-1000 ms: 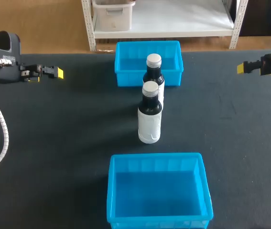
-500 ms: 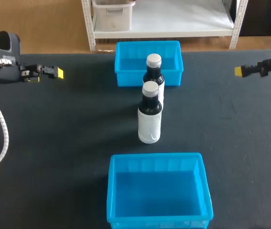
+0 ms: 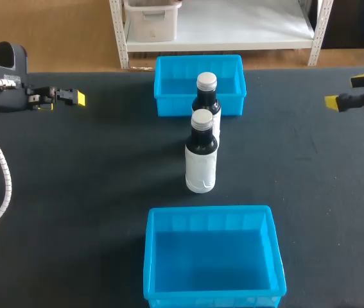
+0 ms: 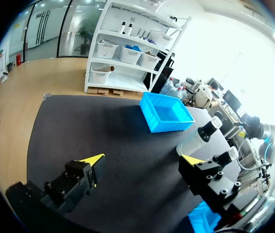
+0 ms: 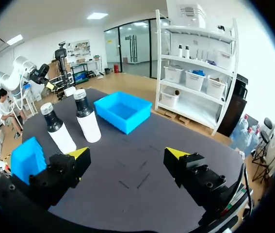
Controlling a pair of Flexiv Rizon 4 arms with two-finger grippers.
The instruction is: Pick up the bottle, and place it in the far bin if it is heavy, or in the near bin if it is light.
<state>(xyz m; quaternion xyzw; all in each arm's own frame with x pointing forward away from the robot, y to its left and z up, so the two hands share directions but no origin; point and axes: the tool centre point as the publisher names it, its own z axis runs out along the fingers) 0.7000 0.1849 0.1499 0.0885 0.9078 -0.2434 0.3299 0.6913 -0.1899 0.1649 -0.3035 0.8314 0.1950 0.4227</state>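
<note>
Left gripper sits open near your table's far-left corner; right gripper open by its right edge. Near bottle and far bottle stand upright mid-table.

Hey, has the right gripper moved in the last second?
Yes. The right gripper first edged toward the far bin, then pulled back away from it. Its jaws stand open.

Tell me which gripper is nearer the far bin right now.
Left, but only narrowly. The left gripper sits off the left side of the far bin; the right gripper sits slightly farther off its right side.
</note>
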